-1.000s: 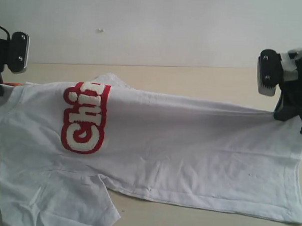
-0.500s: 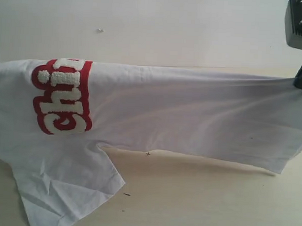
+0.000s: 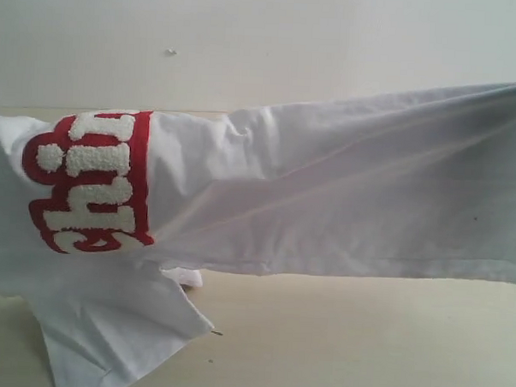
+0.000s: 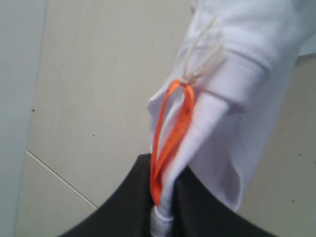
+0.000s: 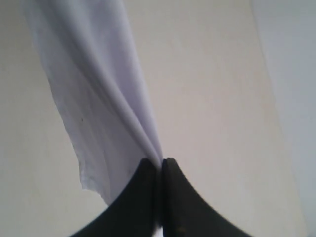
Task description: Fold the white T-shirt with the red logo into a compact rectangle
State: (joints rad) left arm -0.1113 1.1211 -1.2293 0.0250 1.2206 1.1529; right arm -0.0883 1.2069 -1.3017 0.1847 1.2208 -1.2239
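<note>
1. The left gripper (image 4: 163, 210) is clamped shut on a bunched fold of the white T-shirt (image 3: 326, 196). It is out of the exterior view, so its place relative to the red logo (image 3: 91, 182) cannot be told.
2. Pinched in the same black jaws is the orange neck tag (image 4: 170, 138), a narrow ribbon loop. A thin cream string (image 4: 202, 54) is knotted to its far end, beside a stitched band of the shirt.
3. The red logo sits at the shirt's left end in the exterior view. Its fuzzy white bubble letters have a thick red outline and are turned on their side. Only "Chi" and part of the next letter show, because the strip curves over the shirt's upper edge.
4. Directly below the logo a short sleeve (image 3: 119, 337) hangs down, creased, and runs off the lower edge of the view.
5. Right of the logo the body is lifted and pulled into a long span that rises towards the upper right. Soft diagonal wrinkles cross it, and a straight hem runs along its lower edge.
6. Far right of the logo, beyond the exterior view, the right gripper (image 5: 160, 170) has its jaws pressed together on a gathered edge of the plain white cloth.
7. The pale table (image 3: 363, 344) lies below the logo and under the raised span.
</note>
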